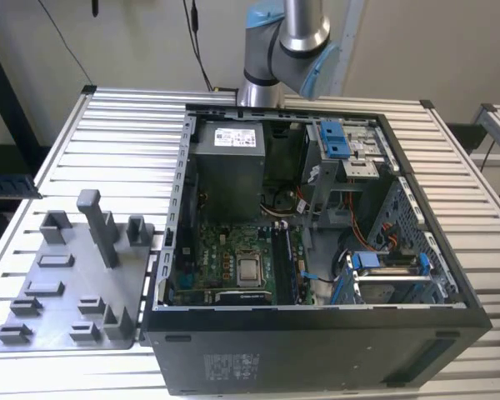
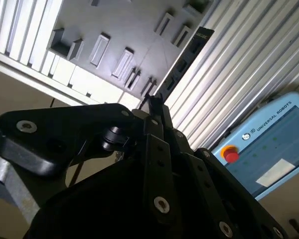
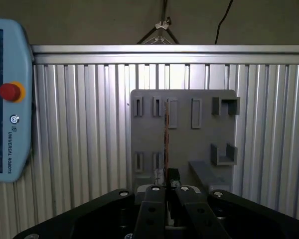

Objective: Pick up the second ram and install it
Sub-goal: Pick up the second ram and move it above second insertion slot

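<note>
Right up close: black fingers of the gripper (image 3: 166, 175) pinched tight on the second ram (image 3: 166, 134). Held edge-on in the first wrist view, poking out over the grey holder tray (image 3: 184, 144) on the slatted table (image 3: 79, 124).

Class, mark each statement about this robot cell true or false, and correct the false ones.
1. The gripper is shut on the ram. True.
2. The case has its side panel on. False: it lies open, with the motherboard showing.
3. The plate lies on the table, at the exterior view's left of the case. True.
4. The pendant has a green button. False: its button is red.
5. The ram sits in a motherboard slot. False: the gripper holds it, edge-on in front of the plate in the first wrist view.
</note>
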Robot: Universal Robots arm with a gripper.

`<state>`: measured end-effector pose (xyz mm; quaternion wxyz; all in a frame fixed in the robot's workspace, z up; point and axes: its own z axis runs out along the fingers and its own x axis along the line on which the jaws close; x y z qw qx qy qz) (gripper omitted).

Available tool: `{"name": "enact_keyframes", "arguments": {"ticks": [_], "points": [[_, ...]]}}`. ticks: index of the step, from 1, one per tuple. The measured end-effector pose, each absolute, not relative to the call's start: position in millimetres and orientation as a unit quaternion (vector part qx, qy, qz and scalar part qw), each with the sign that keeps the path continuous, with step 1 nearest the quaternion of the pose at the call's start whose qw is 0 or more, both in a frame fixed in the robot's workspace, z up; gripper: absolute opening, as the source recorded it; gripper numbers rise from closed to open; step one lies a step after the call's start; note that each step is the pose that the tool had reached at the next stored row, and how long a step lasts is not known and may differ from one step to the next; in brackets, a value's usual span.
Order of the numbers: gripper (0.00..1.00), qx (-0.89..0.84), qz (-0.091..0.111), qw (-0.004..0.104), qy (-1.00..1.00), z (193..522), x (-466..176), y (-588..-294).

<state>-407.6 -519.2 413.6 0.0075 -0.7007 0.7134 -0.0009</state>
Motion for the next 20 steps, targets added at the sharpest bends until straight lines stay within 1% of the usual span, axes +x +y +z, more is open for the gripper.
{"name": "enact_keyframes", "arguments": {"ticks": [20], "points": [[0.14, -0.701, -0.001, 0.007, 0.713, 414, -382, -519]]}}
